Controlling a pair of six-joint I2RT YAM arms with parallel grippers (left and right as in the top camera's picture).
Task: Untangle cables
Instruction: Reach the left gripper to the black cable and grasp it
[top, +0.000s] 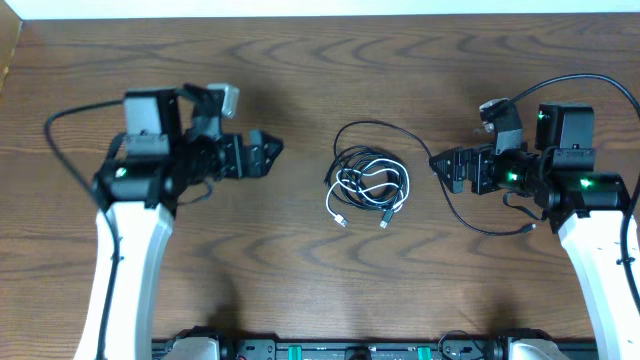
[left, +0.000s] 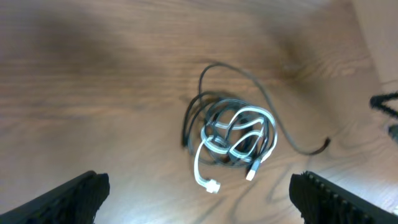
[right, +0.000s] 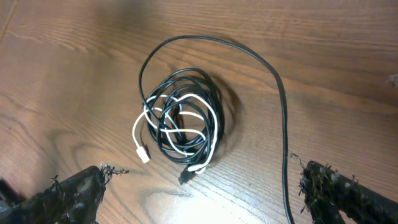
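The cables lie in one tangled pile at the middle of the wooden table, between my two grippers. Black loops are wound together with a short white cable whose plug ends poke out at the near side. One long black tail curves out of the pile and runs under my right arm. My left gripper hovers open to the left of the pile, holding nothing. On the other side my right gripper is open too. In the wrist views the pile lies ahead of the spread fingers, untouched.
Thick black wires arc from near the grippers at the left and right. The table's far edge runs along the top. The black tail passes close to my right gripper's right finger.
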